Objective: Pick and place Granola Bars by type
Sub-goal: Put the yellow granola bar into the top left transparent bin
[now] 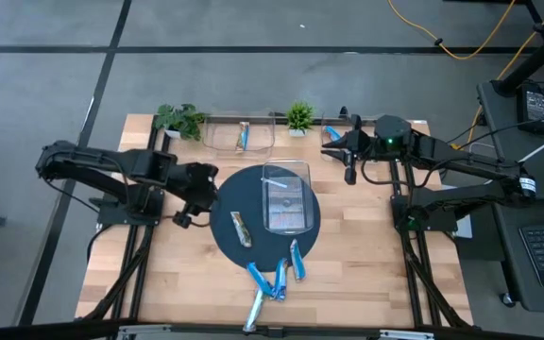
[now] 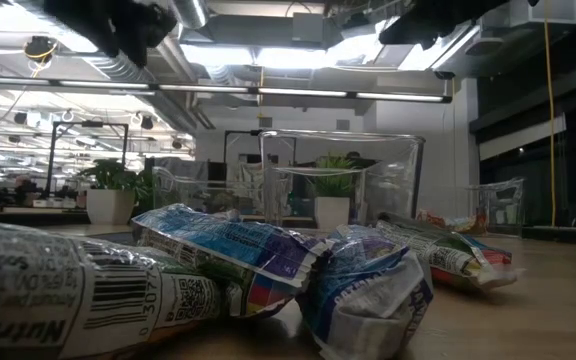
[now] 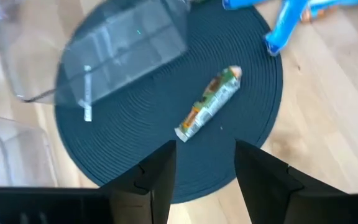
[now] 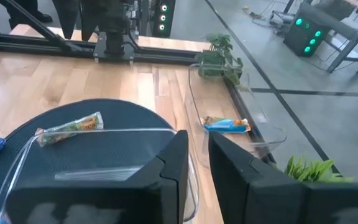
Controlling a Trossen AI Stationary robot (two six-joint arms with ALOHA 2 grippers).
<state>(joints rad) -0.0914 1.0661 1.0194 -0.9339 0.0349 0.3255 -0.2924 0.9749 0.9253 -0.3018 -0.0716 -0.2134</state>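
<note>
A tan-and-green granola bar [image 1: 242, 229] lies flat on the round dark mat [image 1: 225, 222]; in the left wrist view the bar [image 3: 209, 104] sits just ahead of my open left gripper [image 3: 204, 168], which hovers over the mat's left edge [image 1: 196, 194]. Several blue bars [image 1: 277, 276] lie in a loose pile on the wood near the table's near edge. They fill the low view's foreground [image 2: 228, 250]. One blue bar [image 1: 244, 137] rests in a far clear bin. My right gripper [image 1: 349, 162] hangs above the table's far right, its fingers [image 4: 173, 174] a narrow gap apart, holding nothing.
A clear bin [image 1: 286, 198] stands on the mat's right half. Two more clear bins [image 1: 239, 132] [image 1: 333, 132] and two small potted plants [image 1: 179, 118] [image 1: 299, 115] line the far edge. Bare wood lies left and right of the mat.
</note>
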